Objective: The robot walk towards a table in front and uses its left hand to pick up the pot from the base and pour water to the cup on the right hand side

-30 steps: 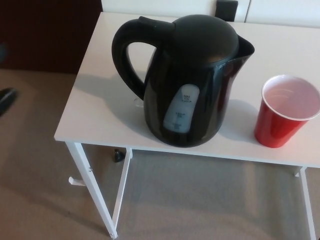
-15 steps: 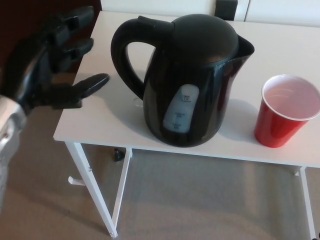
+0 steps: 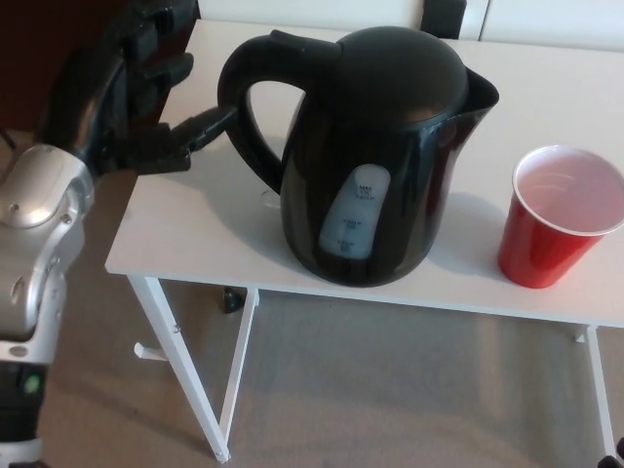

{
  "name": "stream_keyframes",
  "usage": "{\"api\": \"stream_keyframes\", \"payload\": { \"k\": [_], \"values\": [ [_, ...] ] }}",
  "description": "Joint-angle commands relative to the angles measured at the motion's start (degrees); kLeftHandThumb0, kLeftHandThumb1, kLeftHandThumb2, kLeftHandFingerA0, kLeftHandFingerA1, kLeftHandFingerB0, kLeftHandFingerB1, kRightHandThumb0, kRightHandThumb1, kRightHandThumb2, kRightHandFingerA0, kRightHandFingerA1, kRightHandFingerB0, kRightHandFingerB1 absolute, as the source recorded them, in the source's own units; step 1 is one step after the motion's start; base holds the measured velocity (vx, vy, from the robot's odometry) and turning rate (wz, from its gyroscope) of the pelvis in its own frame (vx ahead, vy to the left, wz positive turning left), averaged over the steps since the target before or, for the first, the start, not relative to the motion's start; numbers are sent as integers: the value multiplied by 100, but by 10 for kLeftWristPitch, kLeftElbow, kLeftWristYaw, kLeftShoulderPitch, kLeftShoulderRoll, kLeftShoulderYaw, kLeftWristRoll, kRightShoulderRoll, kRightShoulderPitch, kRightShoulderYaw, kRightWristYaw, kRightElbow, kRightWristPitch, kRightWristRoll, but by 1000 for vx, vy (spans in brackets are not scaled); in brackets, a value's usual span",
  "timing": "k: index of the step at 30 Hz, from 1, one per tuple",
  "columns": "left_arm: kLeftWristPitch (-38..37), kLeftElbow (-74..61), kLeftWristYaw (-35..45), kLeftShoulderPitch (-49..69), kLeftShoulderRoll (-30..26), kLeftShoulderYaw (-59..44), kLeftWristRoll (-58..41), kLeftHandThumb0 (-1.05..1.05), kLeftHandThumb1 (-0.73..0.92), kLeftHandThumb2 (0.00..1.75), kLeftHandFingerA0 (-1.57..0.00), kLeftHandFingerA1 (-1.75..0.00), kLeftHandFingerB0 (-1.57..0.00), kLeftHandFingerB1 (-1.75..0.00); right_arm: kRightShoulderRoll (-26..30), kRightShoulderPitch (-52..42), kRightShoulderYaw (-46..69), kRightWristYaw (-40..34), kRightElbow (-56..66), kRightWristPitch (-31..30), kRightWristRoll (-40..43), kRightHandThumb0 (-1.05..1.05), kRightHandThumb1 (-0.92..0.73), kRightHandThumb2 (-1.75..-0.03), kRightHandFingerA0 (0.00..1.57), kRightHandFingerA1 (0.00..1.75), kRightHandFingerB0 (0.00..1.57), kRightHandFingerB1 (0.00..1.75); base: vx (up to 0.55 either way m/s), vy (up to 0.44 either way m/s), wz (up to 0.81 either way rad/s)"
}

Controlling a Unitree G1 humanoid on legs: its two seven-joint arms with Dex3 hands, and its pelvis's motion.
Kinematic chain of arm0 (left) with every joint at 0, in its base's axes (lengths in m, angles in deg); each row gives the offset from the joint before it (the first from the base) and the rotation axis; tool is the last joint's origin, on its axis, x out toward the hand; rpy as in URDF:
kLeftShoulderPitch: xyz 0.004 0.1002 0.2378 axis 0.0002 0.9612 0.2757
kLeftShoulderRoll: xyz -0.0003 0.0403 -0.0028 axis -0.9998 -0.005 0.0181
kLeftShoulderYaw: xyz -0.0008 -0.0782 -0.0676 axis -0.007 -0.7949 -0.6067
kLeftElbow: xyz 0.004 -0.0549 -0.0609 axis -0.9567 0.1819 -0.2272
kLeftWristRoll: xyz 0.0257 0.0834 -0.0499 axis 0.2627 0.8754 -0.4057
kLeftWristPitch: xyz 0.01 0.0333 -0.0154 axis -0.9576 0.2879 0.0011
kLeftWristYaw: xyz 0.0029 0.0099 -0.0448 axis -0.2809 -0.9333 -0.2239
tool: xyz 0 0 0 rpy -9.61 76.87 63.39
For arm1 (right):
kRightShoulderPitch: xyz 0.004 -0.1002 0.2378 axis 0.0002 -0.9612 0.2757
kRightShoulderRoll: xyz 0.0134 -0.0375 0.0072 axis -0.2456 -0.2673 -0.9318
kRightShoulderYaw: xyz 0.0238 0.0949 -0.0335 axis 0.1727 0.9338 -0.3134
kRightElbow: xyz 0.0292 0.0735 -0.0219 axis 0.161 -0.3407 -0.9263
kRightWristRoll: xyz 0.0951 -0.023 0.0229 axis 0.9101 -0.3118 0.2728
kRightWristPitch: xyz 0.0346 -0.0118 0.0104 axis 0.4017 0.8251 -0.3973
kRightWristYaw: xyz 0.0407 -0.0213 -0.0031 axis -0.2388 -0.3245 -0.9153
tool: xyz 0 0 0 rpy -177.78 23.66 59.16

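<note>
Kettle-style black pot (image 3: 375, 161) stands upright on the white table (image 3: 195, 229), near the front edge, its looped handle (image 3: 249, 107) turned toward the robot's left and its spout toward the right. A pale water-level window shows on the side of its body facing the camera. The base it sits on cannot be made out beneath the dark body. The left hand (image 3: 127, 107) reaches in from the left over the table's corner, silver forearm below it; its fingers (image 3: 161, 44) are spread wide and hold nothing, and the thumb (image 3: 200, 127) points at the handle, its tip just beside or touching the outer curve, which of the two I cannot tell. A red cup (image 3: 558, 219) with a white inside stands upright to the pot's right, apart from it. Beige carpet (image 3: 390, 380) lies under the table
</note>
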Motion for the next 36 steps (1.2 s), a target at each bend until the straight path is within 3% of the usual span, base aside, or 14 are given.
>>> {"api": "stream_keyframes", "payload": {
  "k": [1, 22, 23, 32, 33, 36],
  "values": [
    [19, 14, -32, -15, 16, -14, 14, -39, 46, 63, -24, -39, -17, -34, 0, -4, 2, -7, 10, -12, 6, -27, -69, -66, 16, 45, 7, 22, 0, 0, 0],
    [2, 101, -44, -72, 44, 42, 74, -38, 41, 61, -24, -38, -18, -34, -4, 7, -4, -18, 37, -24, 6, -29, -67, -65, 17, 44, 8, 22, 0, 0, 0],
    [-7, 116, -44, -75, 43, 51, 85, -20, 32, 86, -10, -51, -8, -50, -5, 7, -3, -21, 41, -25, 5, -30, -67, -62, 21, 46, 9, 24, 0, 0, 0],
    [-40, 184, -40, -90, 45, 59, 97, -19, 33, 86, -10, -51, -8, -50, -8, 16, -4, -33, 49, -30, 3, -30, -66, -62, 22, 45, 9, 24, 0, 0, 0],
    [-44, 191, -42, -89, 44, 60, 101, -36, 42, 59, -25, -37, -16, -32, -11, 19, -4, -37, 52, -32, 4, -30, -66, -62, 21, 45, 9, 26, 0, 0, 0],
    [-57, 204, -42, -89, 43, 60, 105, -38, 42, 61, -25, -38, -16, -33, -9, 20, -6, -38, 54, -33, 3, -31, -67, -61, 22, 45, 10, 28, 0, 0, 0]
  ]
}}
